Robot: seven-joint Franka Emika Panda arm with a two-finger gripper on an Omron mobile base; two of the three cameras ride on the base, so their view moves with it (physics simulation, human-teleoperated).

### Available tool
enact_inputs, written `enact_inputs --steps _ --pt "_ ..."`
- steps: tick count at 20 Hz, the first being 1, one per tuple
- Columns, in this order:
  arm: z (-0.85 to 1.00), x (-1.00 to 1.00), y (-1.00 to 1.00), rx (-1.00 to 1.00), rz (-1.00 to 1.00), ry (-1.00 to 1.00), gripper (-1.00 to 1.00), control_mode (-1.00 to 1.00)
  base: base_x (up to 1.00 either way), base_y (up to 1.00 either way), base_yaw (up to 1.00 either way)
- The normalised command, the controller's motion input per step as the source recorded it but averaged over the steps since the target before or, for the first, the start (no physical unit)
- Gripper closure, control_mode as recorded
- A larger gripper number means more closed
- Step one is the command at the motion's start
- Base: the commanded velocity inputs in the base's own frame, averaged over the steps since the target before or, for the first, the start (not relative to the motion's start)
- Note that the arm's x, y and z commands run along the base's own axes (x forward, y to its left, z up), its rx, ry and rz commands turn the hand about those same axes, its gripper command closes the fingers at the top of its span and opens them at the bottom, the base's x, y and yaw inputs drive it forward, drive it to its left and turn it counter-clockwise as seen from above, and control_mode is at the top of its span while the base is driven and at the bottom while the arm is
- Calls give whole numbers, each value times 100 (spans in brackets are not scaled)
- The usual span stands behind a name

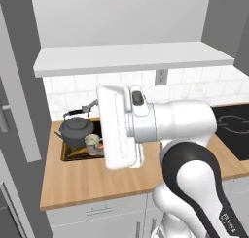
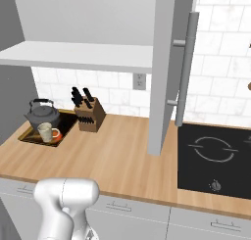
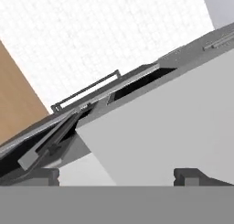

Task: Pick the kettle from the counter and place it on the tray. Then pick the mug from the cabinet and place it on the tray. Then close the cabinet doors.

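With jaws apart, door panel [image 3: 173, 127] lies just ahead.

The tabletop [image 2: 117, 160] is light butcher-block wood with white drawers [image 2: 122, 214] under its front edge. At its far left lies the tray [image 2: 30, 138], carrying the dark grey kettle [image 2: 41, 115] and, just in front of it, the beige mug [image 2: 46, 132]. Just beside the tray stands a wooden knife block [image 2: 90, 115] with black handles. A light grey cabinet door [image 2: 164, 72] hangs open, edge-on, with 1 long metal bar handle [image 2: 185, 70]. Beyond it a black cooktop [image 2: 215, 158] is set into the wood.
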Motion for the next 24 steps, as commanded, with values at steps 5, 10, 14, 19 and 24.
enact_inputs --steps 5,10,14,19,24 --pt "22 -37 55 0 1 -18 -100 -100 0 0 0" --pt "17 -45 36 -5 0 -20 -100 -100 0 0 0" --pt "20 -36 27 -12 0 -10 -100 -100 0 0 0" --pt "25 -7 19 -13 0 -7 -100 -100 0 0 0" --pt "13 -11 32 -3 0 -6 -100 -100 0 0 0"
